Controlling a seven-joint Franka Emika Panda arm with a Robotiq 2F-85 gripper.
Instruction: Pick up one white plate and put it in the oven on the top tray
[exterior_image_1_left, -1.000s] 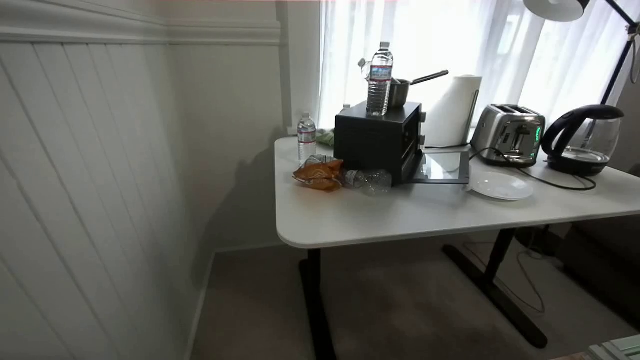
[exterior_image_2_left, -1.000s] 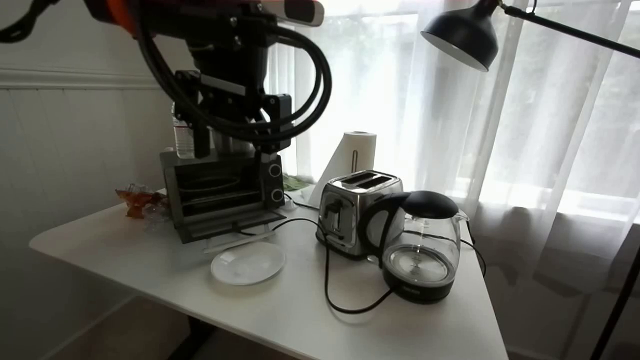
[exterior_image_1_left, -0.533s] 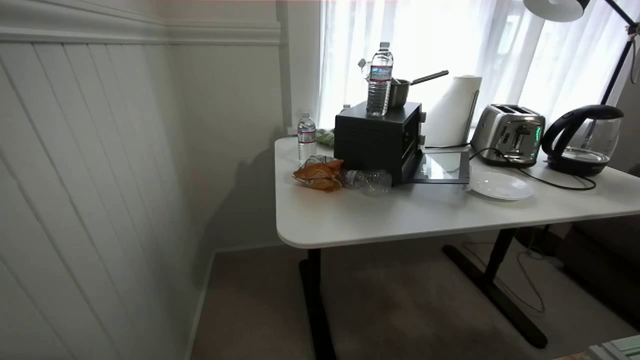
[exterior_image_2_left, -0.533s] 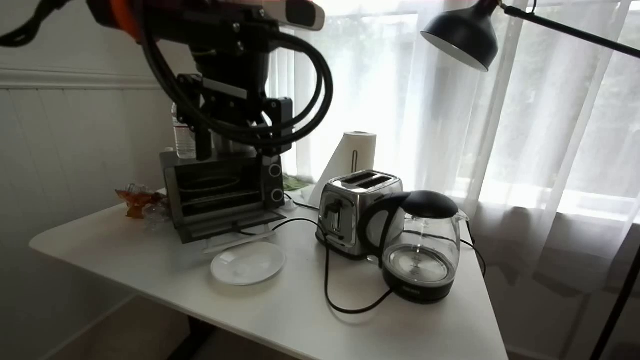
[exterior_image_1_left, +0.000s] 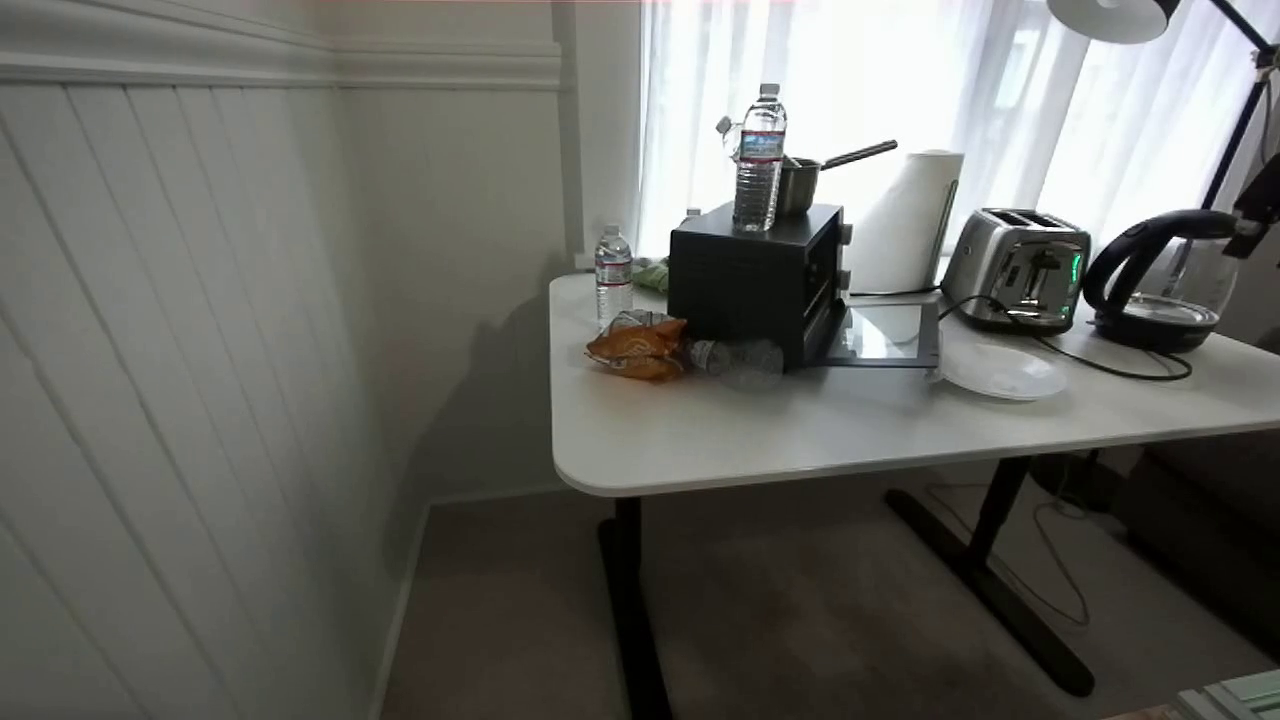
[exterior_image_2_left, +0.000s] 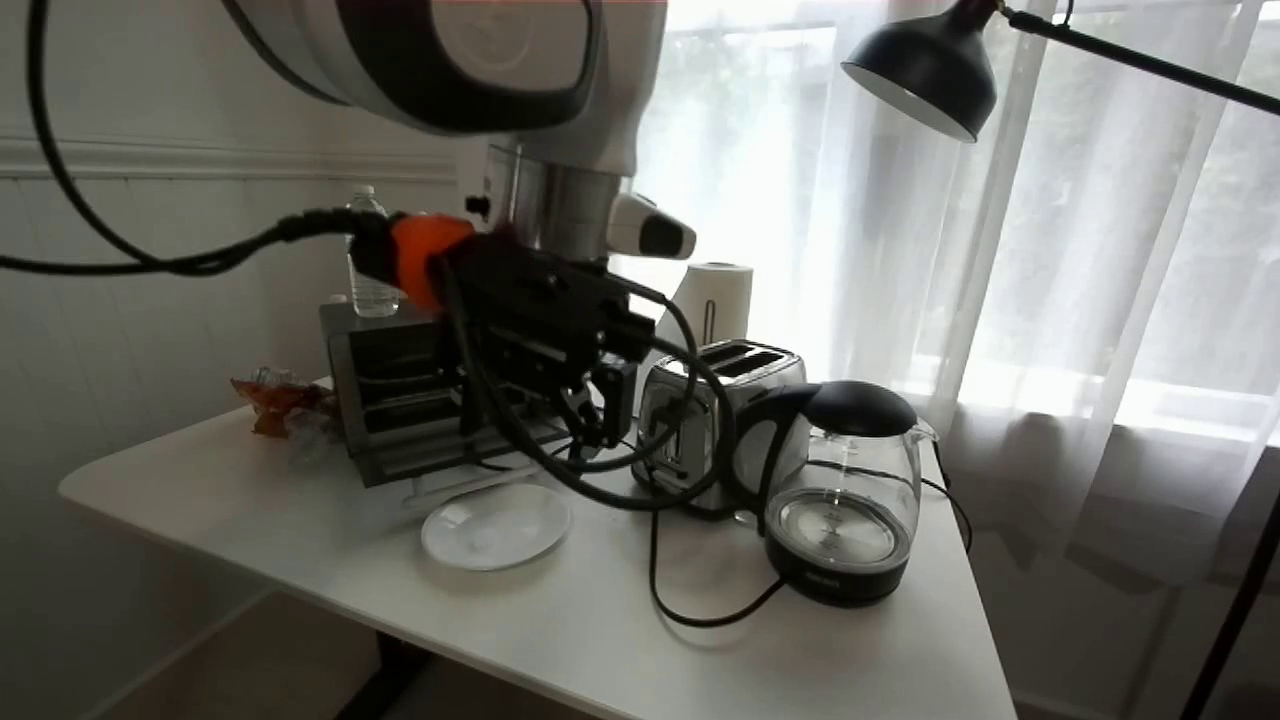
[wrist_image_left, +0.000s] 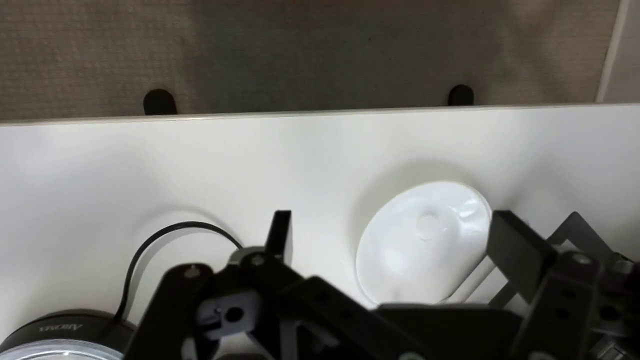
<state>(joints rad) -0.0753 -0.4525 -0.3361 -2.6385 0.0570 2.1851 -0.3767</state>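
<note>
Oven (exterior_image_1_left: 745, 285): black box at the left in both exterior views; its front door (exterior_image_1_left: 885, 335) is lowered, so the front stands open.
White plate (exterior_image_2_left: 495, 527): right of the oven, flat on the table (exterior_image_2_left: 580, 630), its rim close beside the door handle (exterior_image_2_left: 480, 485); whether they touch cannot be told. Being round, it has no long axis to line up with.
Gripper (wrist_image_left: 392, 227): above the table, higher than the plate and to its right in both exterior views; fingers (wrist_image_left: 520, 255) wide apart, holding nothing. The plate therefore lies down and to the left, on the oven side. The wrist view is turned about: there the plate shows toward the right-hand finger. Likely next: a shift left, then down to a free stretch of rim, away from the handle.
Toaster (exterior_image_1_left: 1017, 270): silver, upright, right of the plate and on the far side.
Kettle (exterior_image_2_left: 840, 500): glass with black lid and base, rightmost on the table, well apart from the plate.
</note>
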